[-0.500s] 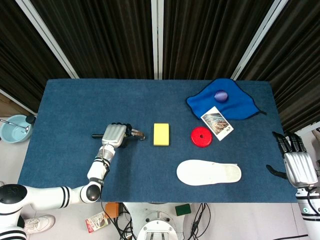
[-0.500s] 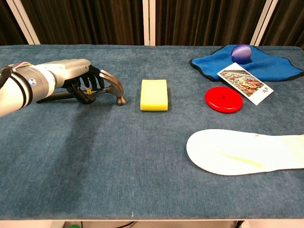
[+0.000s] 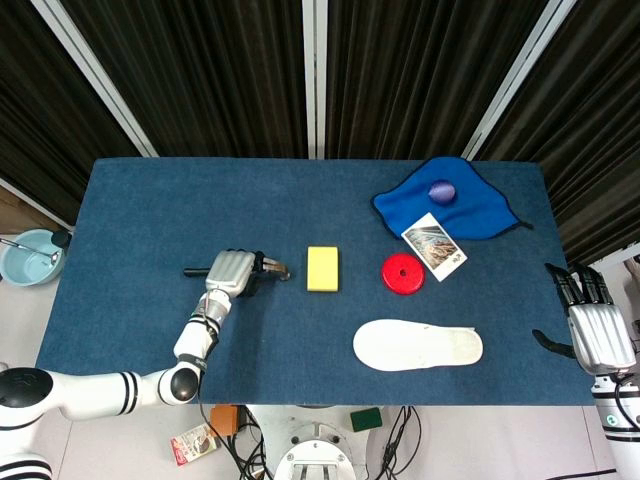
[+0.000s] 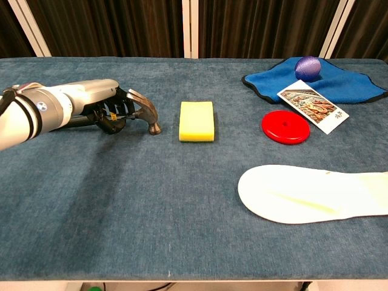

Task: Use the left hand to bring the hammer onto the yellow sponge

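Hammer point(image 4: 138, 113) lying on the blue table point(image 4: 151, 200) to the left of the yellow sponge point(image 4: 196, 120), head pointed toward the sponge and well short of touching it, handle point(image 3: 194, 271) stretching away on the far side. Left hand point(image 3: 229, 270) draped over the handle just behind the head, dark fingers point(image 4: 115, 112) curled down around the shaft; whether clamped tight or only wrapped loosely could not be told. Yellow sponge flat and bare near the table's middle. Right of the sponge, a red disc point(image 4: 285, 126), and past it a picture card point(image 4: 312, 105) resting partly on a blue cloth point(image 4: 339, 85) that carried a purple ball point(image 4: 308, 66). Nearer the front edge than the sponge and to its right, a white shoe insole point(image 4: 315, 194). Far right of the sponge, off the table's edge, the right hand point(image 3: 594, 325) held nothing, fingers straight and slightly apart. Far left of the sponge, beyond the table, a pale blue bowl point(image 3: 25, 258)
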